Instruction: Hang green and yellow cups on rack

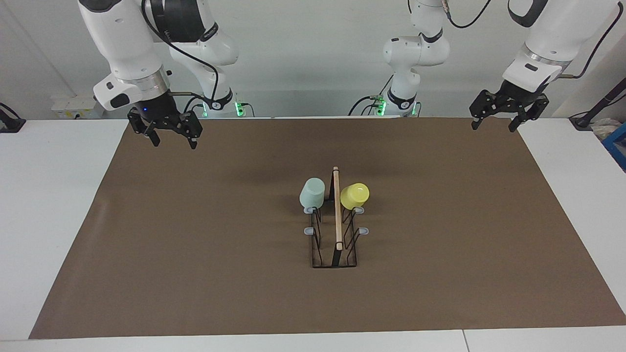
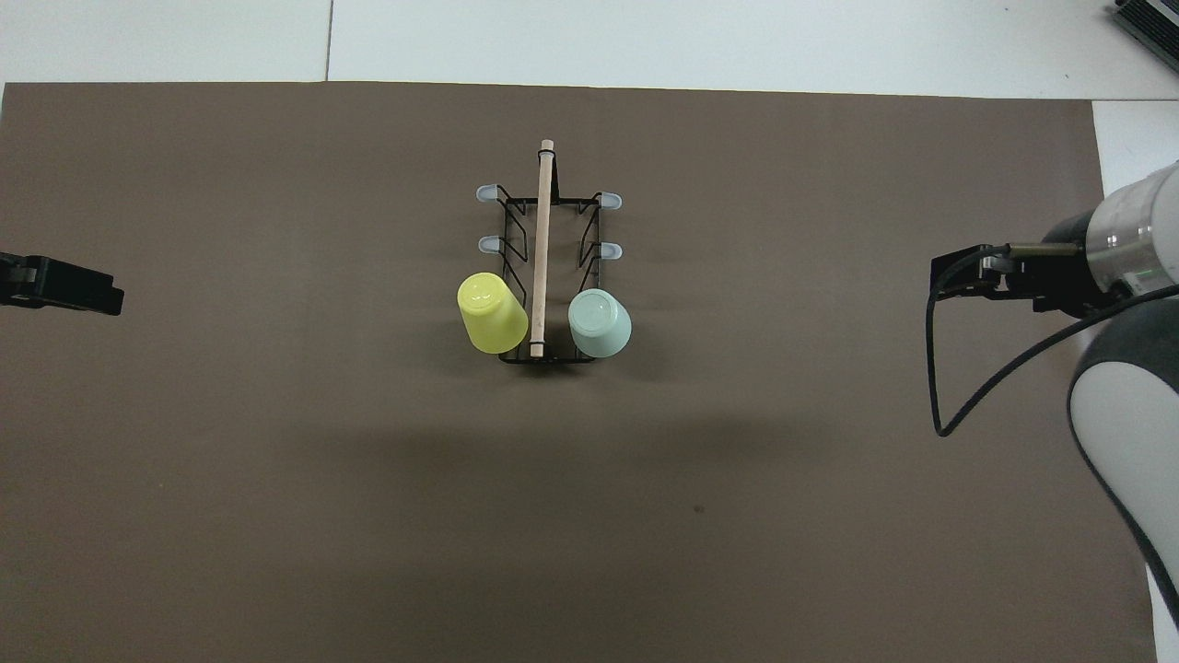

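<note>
My right pincer hangs released over the brown mat near the middle of its edge at my right arm's end of the counter, fingertips spread and pointing down, holding nothing. My left pincer hangs the same way, released and empty, over the middle of the mat's edge at my left arm's end. The rack stands on the mat between my two pincers, well apart from both, its wooden bar running away from me along the top. The green cup sits mouth-down on a peg on the side of the bar toward my right pincer, at the end of the rack nearest me. The yellow cup sits tilted on the matching peg on the side toward my left pincer, just across the bar from the green one. The four grey-tipped pegs farther from me stand bare. From above, the yellow cup's base leans outward from the bar while the green cup's base faces nearly straight up.
</note>
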{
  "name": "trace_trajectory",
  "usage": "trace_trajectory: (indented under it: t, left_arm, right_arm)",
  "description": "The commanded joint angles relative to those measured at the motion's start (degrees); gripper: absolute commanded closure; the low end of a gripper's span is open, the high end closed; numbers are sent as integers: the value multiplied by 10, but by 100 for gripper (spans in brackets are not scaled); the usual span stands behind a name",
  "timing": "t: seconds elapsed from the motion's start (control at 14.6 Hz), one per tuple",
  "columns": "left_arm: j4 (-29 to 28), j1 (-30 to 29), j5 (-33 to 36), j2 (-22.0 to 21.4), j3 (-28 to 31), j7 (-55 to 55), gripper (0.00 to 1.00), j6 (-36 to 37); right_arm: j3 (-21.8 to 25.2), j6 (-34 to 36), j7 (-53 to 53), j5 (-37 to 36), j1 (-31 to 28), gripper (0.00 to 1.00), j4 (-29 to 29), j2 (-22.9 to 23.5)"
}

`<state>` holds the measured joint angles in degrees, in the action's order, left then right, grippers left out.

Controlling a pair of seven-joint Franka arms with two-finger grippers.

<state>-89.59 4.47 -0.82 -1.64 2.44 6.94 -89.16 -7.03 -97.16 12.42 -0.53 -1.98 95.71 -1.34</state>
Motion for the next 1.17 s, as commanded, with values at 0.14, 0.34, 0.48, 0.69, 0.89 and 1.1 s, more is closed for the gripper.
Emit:
trace_trajectory:
  t: [0.14, 0.34, 0.48, 0.69, 0.89, 1.1]
  left_arm:
    - [-5, 3, -1, -6, 3, 4, 0, -1]
    - [-5, 5, -1, -6, 3, 4, 0, -1]
    - [-7, 7, -1, -7, 3, 5, 0, 2]
    - [-12, 8, -1, -9, 4, 18, 0, 6]
    - [-15, 8, -1, -13, 4, 24, 0, 4]
    - [-15, 9, -1, -12, 4, 23, 0, 2]
  right_arm:
    - [-3, -1, 0, 10, -4, 0, -10, 6]
    - [-3, 22, 0, 8, -4, 0, -31, 10]
    - [0, 38, 0, 8, -5, 0, -37, 13]
    - [1, 70, 0, 7, -4, 0, -48, 14]
    - [1, 79, 0, 4, -4, 0, -49, 13]
    - [3, 79, 0, 6, -4, 0, -49, 13]
